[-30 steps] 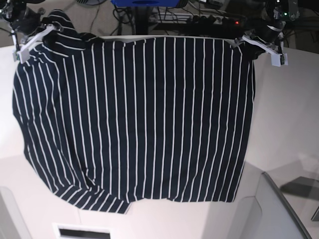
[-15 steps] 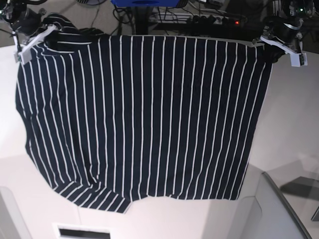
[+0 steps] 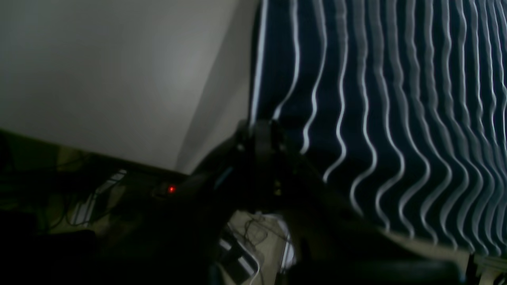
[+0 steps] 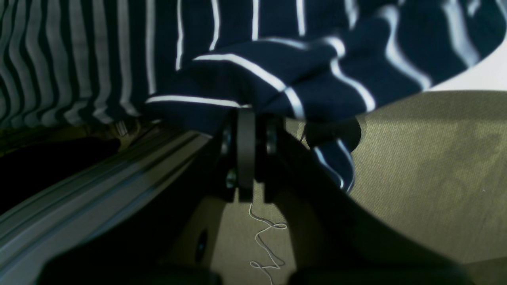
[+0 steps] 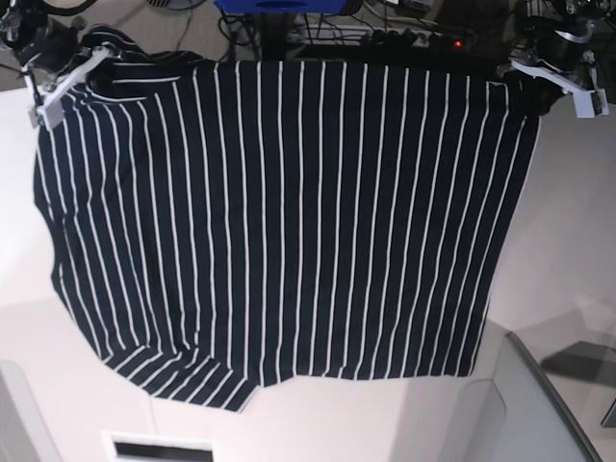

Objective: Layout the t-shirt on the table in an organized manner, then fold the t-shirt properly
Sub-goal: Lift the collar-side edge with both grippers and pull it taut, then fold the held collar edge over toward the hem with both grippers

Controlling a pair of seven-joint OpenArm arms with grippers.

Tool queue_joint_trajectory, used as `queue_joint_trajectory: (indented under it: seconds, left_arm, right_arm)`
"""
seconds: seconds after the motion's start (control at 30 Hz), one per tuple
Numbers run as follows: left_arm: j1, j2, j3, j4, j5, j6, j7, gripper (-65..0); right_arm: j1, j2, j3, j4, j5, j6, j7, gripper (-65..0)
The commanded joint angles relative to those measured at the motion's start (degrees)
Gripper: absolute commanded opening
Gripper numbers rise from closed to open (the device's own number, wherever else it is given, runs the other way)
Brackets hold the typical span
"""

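The dark navy t-shirt (image 5: 289, 221) with thin white stripes hangs spread wide between my two grippers, one side edge near the front of the white table (image 5: 568, 241). My right gripper (image 5: 58, 82) at the top left is shut on one upper corner, by a sleeve. In the right wrist view its jaws (image 4: 247, 113) pinch bunched t-shirt (image 4: 277, 79) fabric. My left gripper (image 5: 556, 79) at the top right is shut on the other upper corner. The left wrist view shows that gripper (image 3: 261, 128) clamped on the t-shirt (image 3: 396, 99) edge, with the table (image 3: 99, 71) below.
Cables and a power strip with a red light (image 5: 454, 41) lie on the floor behind the table. A blue object (image 5: 274, 5) sits at the top edge. A grey panel (image 5: 539, 404) stands at the lower right, and a slot (image 5: 159, 448) at the bottom.
My left gripper has moved outward to the right and back, pulling the t-shirt's top edge taut. The fabric now hangs wider and flatter, with fewer wrinkles at the lower left.
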Motion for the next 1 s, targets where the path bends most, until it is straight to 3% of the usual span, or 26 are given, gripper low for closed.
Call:
queue_joint_trajectory:
  seconds: [0.0,0.2,0.67,0.77,0.87,0.97]
  left_arm:
    - [1.2,-0.3,-1.7,1.6,-0.3,-0.1,-1.2,-65.0]
    - [-2.1,0.3,-3.0,1.9,-0.1,-0.1,7.5,-65.0]
    - [-2.9,1.5,-6.0,4.7,-0.2,-0.1,7.9,-65.0]
    - [-4.9,1.5,-6.1,4.7,-0.2,0.1,7.9,-65.0]
    - [-7.4,1.2,-5.6,4.6,-0.2,3.2,8.2,-65.0]
    - [-10.9,1.0,-5.6,4.6,-0.2,4.7,12.4,-65.0]
  right_arm:
    - [-0.2,0.5,0.3,0.9,0.5,0.1,0.6,-65.0]
    - [1.2,0.3,0.3,1.3,-3.5,0.1,0.5,-65.0]
    - [4.1,0.5,0.1,2.1,-5.5,0.1,0.3,-65.0]
    - [7.3,0.6,0.2,2.1,-5.5,0.1,-3.6,-65.0]
    - [11.9,0.6,0.2,1.9,-5.6,0.1,-7.8,-65.0]
    - [16.5,2.3,-0.2,1.7,-5.6,0.1,-10.9,-65.0]
